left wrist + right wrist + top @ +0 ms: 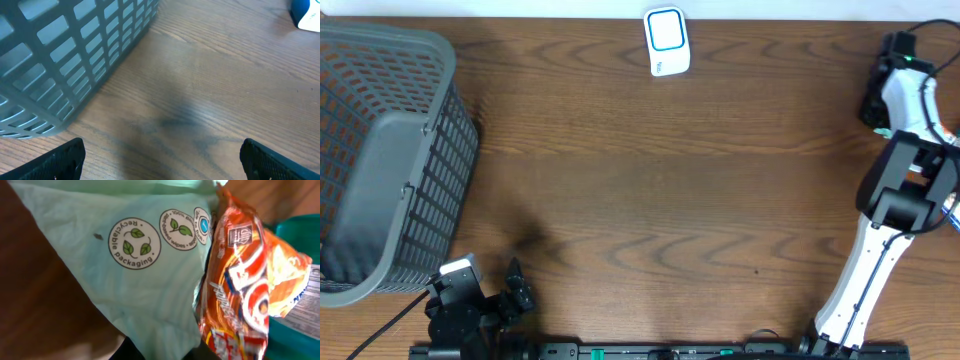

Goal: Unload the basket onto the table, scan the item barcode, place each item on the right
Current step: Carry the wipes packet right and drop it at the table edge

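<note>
- Step in hand, by judgement: handling a packet on the tabletop point(650, 180), near its right edge; no scan made yet.
- Right pincer point(895, 50) close over a pale green packet point(150, 285), with an orange snack packet point(245, 295) just beside it; jaw tips just in sight, nearly closed, with the green packet between them.
- Left pincer point(167, 162) released wide, grey basket point(65, 55) ahead to its left.
- Next: calls for the right pincer to let go of the green packet.

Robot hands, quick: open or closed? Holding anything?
Left gripper: open, holding nothing.
Right gripper: nearly closed, holding a pale green bag; its camera also shows an orange snack packet up close.
</note>
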Available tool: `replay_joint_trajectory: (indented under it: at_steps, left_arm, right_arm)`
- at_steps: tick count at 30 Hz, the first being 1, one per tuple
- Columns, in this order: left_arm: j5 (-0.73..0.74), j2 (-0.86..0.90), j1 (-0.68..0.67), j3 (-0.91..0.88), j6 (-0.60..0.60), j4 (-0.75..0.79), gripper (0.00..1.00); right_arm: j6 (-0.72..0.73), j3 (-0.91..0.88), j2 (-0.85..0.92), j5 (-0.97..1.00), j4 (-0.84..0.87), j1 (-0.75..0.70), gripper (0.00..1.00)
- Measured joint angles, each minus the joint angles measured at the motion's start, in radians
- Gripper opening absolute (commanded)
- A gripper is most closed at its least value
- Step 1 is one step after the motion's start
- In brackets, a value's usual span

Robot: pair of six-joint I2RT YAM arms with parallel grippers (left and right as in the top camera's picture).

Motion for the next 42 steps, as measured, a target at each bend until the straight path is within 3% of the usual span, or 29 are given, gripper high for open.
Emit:
replay_joint_trajectory:
  at_steps: [2,3,4,5,6,12,20,33,42]
  left_arm:
    - [0.000,0.000,0.000,0.000,0.000,0.000,0.99]
    - [0.000,0.000,0.000,0.000,0.000,0.000,0.99]
    - [0.000,0.000,0.000,0.000,0.000,0.000,0.99]
    - [0.000,0.000,0.000,0.000,0.000,0.000,0.99]
    - [0.000,0.000,0.000,0.000,0.000,0.000,0.99]
    - [0.000,0.000,0.000,0.000,0.000,0.000,0.99]
    - [0.000,0.000,0.000,0.000,0.000,0.000,0.99]
    - [0.000,0.000,0.000,0.000,0.000,0.000,0.99]
    - [0.000,0.000,0.000,0.000,0.000,0.000,0.99]
  right_arm:
    - [0.000,0.006,0.000,-0.010,-0.004,-0.026,0.14]
    - [-0.001,0.008,0.000,-0.013,-0.005,-0.040,0.24]
    - [0.003,0.011,0.000,-0.018,-0.009,-0.051,0.50]
    - [0.000,0.016,0.000,-0.024,-0.017,-0.066,0.95]
    - [0.000,0.021,0.000,-0.031,-0.024,-0.075,0.99]
    - [-0.003,0.137,0.000,-0.161,-0.113,-0.107,0.99]
    - [0.000,0.293,-0.067,-0.556,-0.201,-0.093,0.99]
    - [0.024,0.315,-0.560,-0.721,-0.183,-0.049,0.99]
    - [0.028,0.320,-0.853,-0.785,0.056,0.163,0.99]
